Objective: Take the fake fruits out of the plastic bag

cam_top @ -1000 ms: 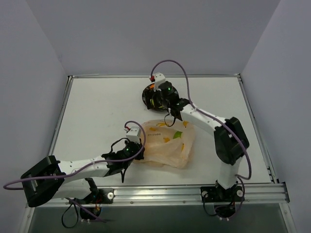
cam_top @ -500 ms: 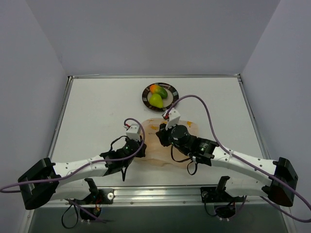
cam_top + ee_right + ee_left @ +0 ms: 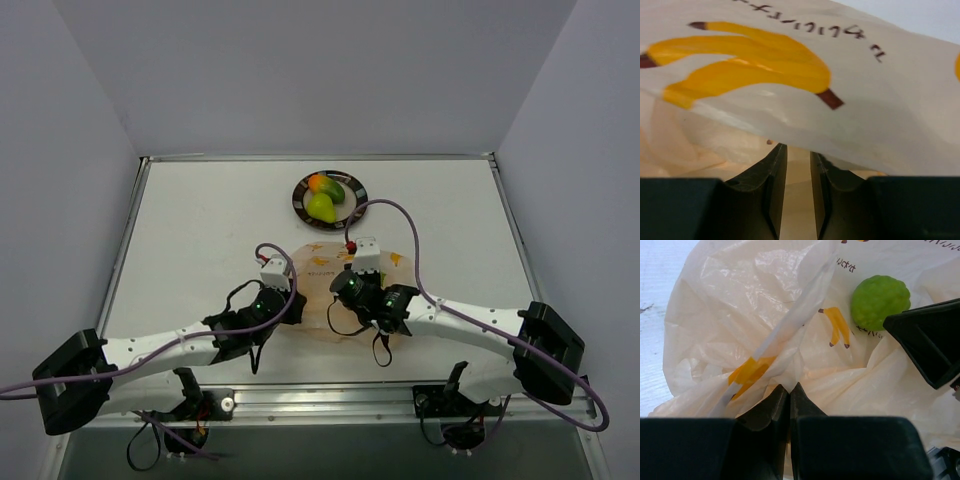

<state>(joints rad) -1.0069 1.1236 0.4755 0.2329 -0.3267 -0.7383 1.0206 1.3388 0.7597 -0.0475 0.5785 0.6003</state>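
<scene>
The left fingers (image 3: 771, 407) are closed on the near-left edge of the plastic bag (image 3: 318, 272), mid-bench (image 3: 200, 230). The right fingers (image 3: 771, 170), a slit apart, are at its upper film. The round green fruit (image 3: 880, 301) lies inside, just beside them. The mango (image 3: 322, 183) and pear (image 3: 320, 207) sit on the plate (image 3: 300, 196) beyond the bag's far edge, with open bench either side.

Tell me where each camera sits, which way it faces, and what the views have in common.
Top external: high behind the arm bases, looking down on table, plate and plastic bag; both arms show.
Left wrist: on the left arm, looking along the left claw, shut on the bag, toward the green fruit.
Right wrist: on the right arm, right claw fingers at the bottom, close up to the banana-printed bag.
Shared: all three see the bag.
</scene>
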